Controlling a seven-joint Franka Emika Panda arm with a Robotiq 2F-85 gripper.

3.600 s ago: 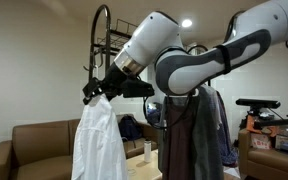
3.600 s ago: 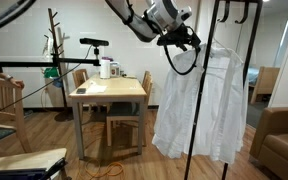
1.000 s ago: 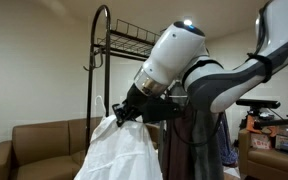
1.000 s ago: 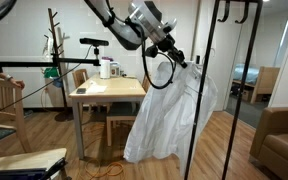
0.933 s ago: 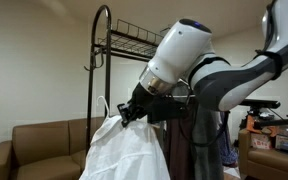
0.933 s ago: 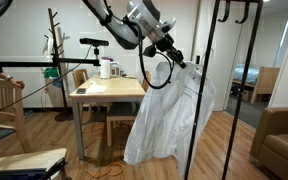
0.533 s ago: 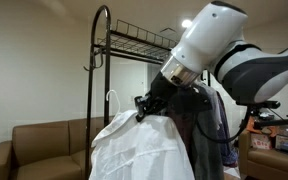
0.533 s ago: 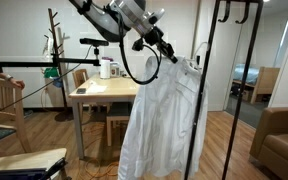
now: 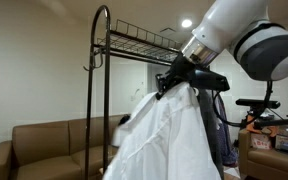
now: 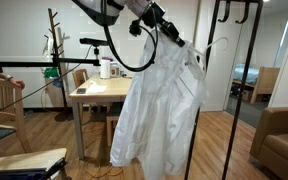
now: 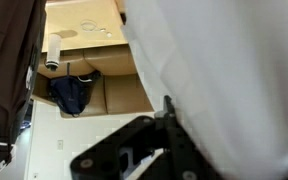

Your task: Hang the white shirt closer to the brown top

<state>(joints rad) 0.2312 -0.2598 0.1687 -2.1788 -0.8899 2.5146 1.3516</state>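
Beside the dark brown plain top [image 9: 210, 118], we are holding the long white collared shirt [image 9: 164, 140] slanted, pincer [image 9: 169, 84] seemingly clamped at its collar.

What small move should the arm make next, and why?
Probably raise the white shirt toward the rail, next to the brown top. The end effector holds it tilted below the rail, so it is not yet hung.

The white shirt [image 9: 164, 140] is plain white, with no pattern. The rack [image 9: 92, 90] is black, the sofa [image 9: 39, 145] is brown and the robot arm [image 9: 239, 30] is white. The counter [image 10: 124, 90] is light wood, the wall [image 9: 34, 60] is cream.
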